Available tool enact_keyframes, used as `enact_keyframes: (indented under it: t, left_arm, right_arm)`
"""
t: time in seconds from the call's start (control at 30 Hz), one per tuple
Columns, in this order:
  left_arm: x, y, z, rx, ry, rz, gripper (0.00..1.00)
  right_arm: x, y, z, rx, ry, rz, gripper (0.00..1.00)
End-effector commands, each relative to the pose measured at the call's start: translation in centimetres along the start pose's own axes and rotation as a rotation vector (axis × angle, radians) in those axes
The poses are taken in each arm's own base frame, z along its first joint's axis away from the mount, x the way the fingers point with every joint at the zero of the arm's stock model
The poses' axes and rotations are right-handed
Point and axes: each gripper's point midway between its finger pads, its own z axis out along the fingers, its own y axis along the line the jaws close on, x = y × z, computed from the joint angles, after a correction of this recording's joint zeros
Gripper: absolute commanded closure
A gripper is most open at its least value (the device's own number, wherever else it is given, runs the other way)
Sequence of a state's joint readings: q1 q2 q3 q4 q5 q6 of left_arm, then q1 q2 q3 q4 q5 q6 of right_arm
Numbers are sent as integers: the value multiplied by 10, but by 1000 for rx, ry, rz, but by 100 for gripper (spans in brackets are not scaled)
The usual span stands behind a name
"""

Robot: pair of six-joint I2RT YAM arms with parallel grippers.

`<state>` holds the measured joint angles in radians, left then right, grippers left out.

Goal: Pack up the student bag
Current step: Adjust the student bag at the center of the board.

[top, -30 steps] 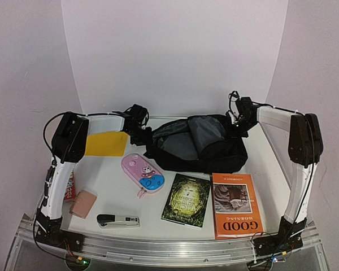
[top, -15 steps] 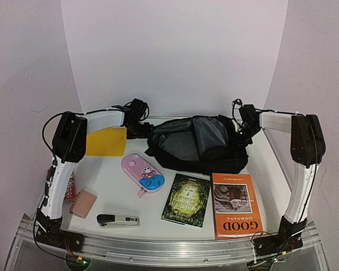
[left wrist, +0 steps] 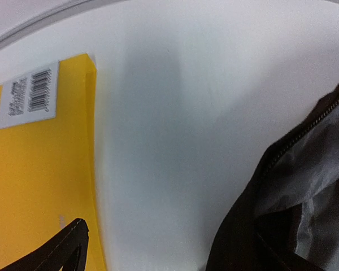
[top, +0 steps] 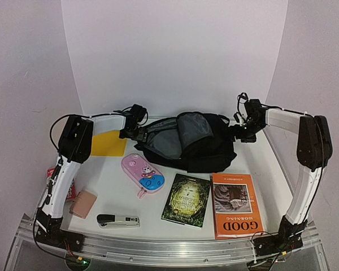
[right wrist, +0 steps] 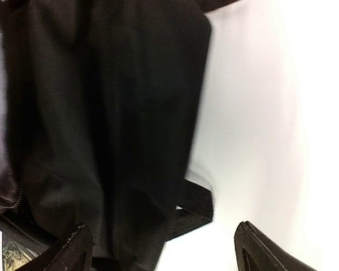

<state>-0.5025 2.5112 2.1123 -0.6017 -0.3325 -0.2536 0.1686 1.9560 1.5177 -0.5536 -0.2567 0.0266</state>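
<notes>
The student bag (top: 186, 148) lies at the back middle of the table, black, its zip undone and the grey lining showing. My left gripper (top: 131, 133) is at the bag's left end, open; in the left wrist view it (left wrist: 158, 261) has bare table between its jaws, the bag's zipped edge (left wrist: 305, 186) to its right. My right gripper (top: 240, 133) is at the bag's right end. In the right wrist view it (right wrist: 164, 254) stands open over black fabric and a strap (right wrist: 195, 212), with both fingertips (right wrist: 271, 248) wide apart and not pinching.
A yellow folder (top: 108, 144) lies left of the bag. In front are a pink pencil case (top: 143, 173), a green book (top: 186, 200), an orange book (top: 235, 204), a stapler (top: 118, 220) and a small pink wallet (top: 83, 203). White walls close the back and sides.
Both grippers have opened and let go of the bag's ends. The bag has slumped and shifted left, its mouth narrower. The right gripper has drawn back to the right.
</notes>
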Motion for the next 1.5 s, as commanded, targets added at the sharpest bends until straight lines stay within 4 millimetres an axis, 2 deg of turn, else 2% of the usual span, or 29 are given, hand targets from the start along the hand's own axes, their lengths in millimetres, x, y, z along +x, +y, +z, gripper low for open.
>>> enact_keyframes:
  t: [0.0, 0.1, 0.23, 0.37, 0.47, 0.57, 0.67, 0.83, 0.93, 1.0, 1.1, 1.2, 1.3, 1.37, 1.47]
  left_arm:
    - [-33, -28, -49, 298, -124, -15, 11]
    - [-31, -48, -65, 436, -111, -29, 15]
    - [-30, -72, -74, 576, -83, -31, 26]
    - [-31, -103, -79, 702, -62, -31, 39]
    - [-33, -127, -77, 737, -46, -19, 45]
    - [-36, -154, -80, 778, -47, 8, 47]
    - [-45, -159, -90, 783, -70, 10, 39]
    - [-67, -127, -127, 666, -166, 26, 22]
    - [-85, -99, -159, 593, -253, 20, 14]
    - [-96, -75, -171, 531, -295, -14, 10]
    - [-102, -29, -152, 334, -291, -61, 9]
    - [-91, 5, -118, 154, -226, -58, 7]
    - [-79, 30, -81, -47, -167, -12, 7]
    - [-73, 40, -63, -139, -146, 29, 8]
    - [-72, 50, -50, -226, -152, 64, 10]
  right_arm:
    - [2, -3, -5, 13, 5, 6, 14]
    - [-8, 6, -11, -31, -18, 12, 14]
    - [-34, 20, -35, -88, -94, 15, 13]
    - [-56, 32, -61, -137, -166, 22, 12]
    - [-64, 42, -78, -176, -200, 15, 12]
    - [-64, 48, -85, -209, -207, 23, 11]
    - [-59, 49, -83, -221, -193, 28, 11]
    - [-50, 50, -81, -229, -176, 27, 11]
    - [-50, 52, -82, -241, -175, 28, 11]
    - [-50, 53, -83, -245, -176, 30, 11]
    - [-51, 53, -84, -248, -178, 31, 11]
    - [-48, 55, -86, -251, -177, 30, 11]
    - [-46, 54, -88, -251, -177, 32, 11]
    - [-44, 54, -87, -248, -173, 32, 11]
    - [-40, 52, -84, -244, -163, 36, 11]
